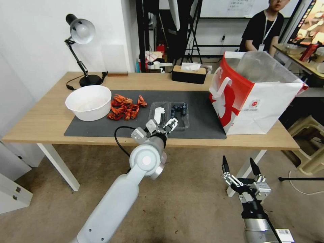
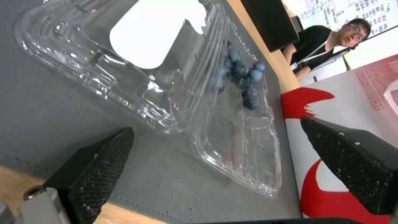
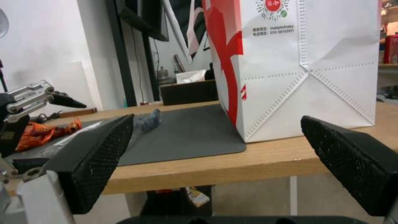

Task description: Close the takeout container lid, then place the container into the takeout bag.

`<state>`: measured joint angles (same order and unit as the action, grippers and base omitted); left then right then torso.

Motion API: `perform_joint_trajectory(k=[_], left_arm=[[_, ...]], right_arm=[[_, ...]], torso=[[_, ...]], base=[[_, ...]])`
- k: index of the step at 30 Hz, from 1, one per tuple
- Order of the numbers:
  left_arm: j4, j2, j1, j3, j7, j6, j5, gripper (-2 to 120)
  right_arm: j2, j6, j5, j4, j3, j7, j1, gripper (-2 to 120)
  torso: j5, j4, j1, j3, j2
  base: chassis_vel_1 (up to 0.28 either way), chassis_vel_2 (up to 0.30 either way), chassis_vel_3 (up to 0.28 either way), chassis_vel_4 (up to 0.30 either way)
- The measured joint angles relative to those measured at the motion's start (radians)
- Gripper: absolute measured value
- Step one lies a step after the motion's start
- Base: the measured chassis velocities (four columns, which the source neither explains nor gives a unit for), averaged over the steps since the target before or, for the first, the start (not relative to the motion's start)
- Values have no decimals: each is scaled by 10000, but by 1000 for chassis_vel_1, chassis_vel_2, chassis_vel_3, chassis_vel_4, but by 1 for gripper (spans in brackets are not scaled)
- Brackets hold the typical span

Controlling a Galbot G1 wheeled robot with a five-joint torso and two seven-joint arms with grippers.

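Item one, nearest us: the right tool (image 1: 240,166), parked low in front of the surface (image 1: 40,125), below its edge, fingers spread wide with nothing between them.

Item two: the left tool (image 1: 162,126), hovering at the near edge of the dark mat (image 1: 202,118), just short of the takeout container (image 1: 179,114). Its fingers (image 2: 93,168) stand apart and empty; in the left wrist view the clamshell lies between and beyond them.

Item three: the takeout container, lying fully opened and flat on the mat. The lid (image 1: 158,113), with its white label, sits on the side toward the crayfish (image 1: 125,107); the tray half holds a small cluster of blueberries (image 2: 244,79).

- Handling, as we judge it: very light, thin clear plastic, springy at the hinge, slick, and easily crushed or skidded across the mat.
- Hold, as we judge it: take the lid by its free outer rim to fold it over. Once shut, pinch lightly across the rims where the plastic is stiffest, and keep it level so the berries do not roll.

Item four: a white bowl (image 1: 88,102), to the left of the crayfish, left of the mat's middle.

Item five: the takeout bag (image 1: 256,98), upright at the mat's right end, mouth open, well apart from the container.
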<state>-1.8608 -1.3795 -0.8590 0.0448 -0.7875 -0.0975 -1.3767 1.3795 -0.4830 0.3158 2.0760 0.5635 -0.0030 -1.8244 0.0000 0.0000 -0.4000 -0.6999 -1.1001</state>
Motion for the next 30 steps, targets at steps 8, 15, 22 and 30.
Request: perform_joint_trajectory(k=[8,15,22,30], left_arm=[[130,-53,46,-42,68,95,8,100],[243,-144,74,-88,191,319,21,100],[192,-128,24,-126,558,712,113,100],[-71,11,-201,-161,1863,1064,272,100]], right_arm=[[3,-5,-6,-47,-8,-1,-12,100],[-8,-12,-28,-79,-7,-1,-16,100],[-10,-11,-64,-127,-26,-7,-10,100],[30,-12,-151,-182,-75,-31,-21,100]], torso=[[0,1,0,0,0],[0,0,-1,-1,0],[0,0,-1,-1,1],[0,0,-1,-1,1]], base=[[0,0,0,0],[0,0,0,0],[0,0,0,0],[0,0,0,0]])
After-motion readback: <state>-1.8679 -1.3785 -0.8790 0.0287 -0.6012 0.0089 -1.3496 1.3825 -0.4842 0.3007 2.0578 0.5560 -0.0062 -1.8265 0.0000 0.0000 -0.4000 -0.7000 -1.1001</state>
